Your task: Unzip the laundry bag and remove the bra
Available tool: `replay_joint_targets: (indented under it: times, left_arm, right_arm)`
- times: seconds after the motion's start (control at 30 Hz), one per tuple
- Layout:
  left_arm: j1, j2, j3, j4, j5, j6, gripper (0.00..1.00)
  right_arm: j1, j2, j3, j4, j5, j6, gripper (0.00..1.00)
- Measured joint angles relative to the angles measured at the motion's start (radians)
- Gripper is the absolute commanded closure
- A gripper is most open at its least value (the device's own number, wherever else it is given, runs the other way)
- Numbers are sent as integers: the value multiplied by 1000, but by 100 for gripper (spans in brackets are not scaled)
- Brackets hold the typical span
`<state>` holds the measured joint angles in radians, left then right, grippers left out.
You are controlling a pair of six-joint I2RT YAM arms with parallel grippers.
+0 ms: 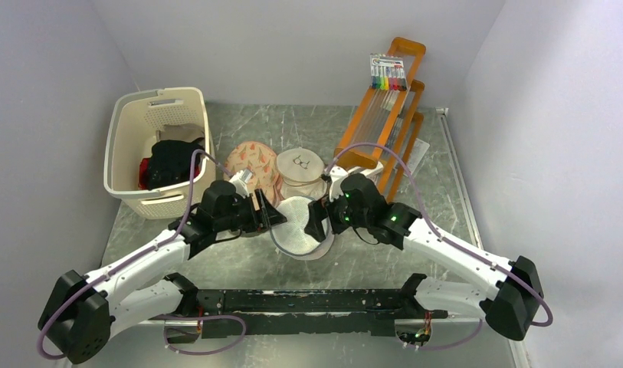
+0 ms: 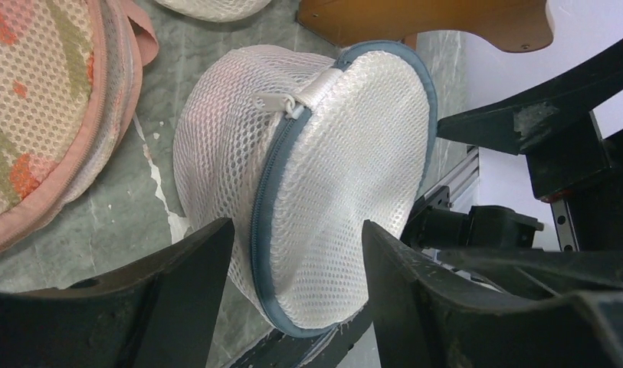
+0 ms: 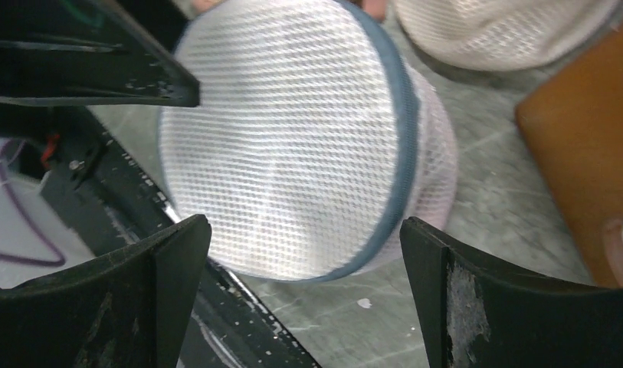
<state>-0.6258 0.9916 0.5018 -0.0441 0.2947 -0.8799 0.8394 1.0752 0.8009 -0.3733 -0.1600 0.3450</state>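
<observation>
**When only one camera catches the zipper pull**

If you go by the top view, you mostly get the layout. The laundry bag [image 1: 299,228] sits mid-frame on the table [image 1: 354,264], tipped up on its edge between the left gripper [image 1: 271,216] and the right gripper [image 1: 317,218]. A peach bag [image 1: 250,165] and a beige bag [image 1: 300,165] sit just above it.

Left wrist view is the useful one: white mesh dome, grey-lavender zipper [image 2: 263,207] shut along the stretch you can see, pull tab [image 2: 281,100] near the top. Right wrist view only gets the flat mesh face and rim.

Left jaws straddle the bag, wide apart and right up against it; can't tell if they're actually gripping. Right jaws are spread wide with the bag filling the space between them, holding nothing.
</observation>
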Motion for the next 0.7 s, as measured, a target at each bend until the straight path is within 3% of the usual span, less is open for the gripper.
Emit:
replay_joint_targets:
  times: [0.1, 0.2, 0.37, 0.47, 0.53, 0.7]
  left_arm:
    - [0, 20, 4, 0, -11, 5, 35]
    - [0, 51, 28, -23, -32, 25, 33]
    - [0, 76, 119, -102, -102, 89, 23]
    - [-1, 96, 200, -174, -169, 137, 8]
    - [-1, 95, 241, -213, -210, 170, 2]
    - [-1, 50, 276, -307, -274, 220, 1]
  right_arm:
    - [2, 0, -14, -7, 77, 10, 21]
    - [6, -8, -47, 5, 114, 21, 42]
    - [40, 4, -118, 90, 98, 73, 54]
    - [103, 47, -145, 190, 80, 129, 54]
    - [166, 81, -161, 286, 76, 175, 50]
    - [290, 121, -238, 557, 56, 302, 12]
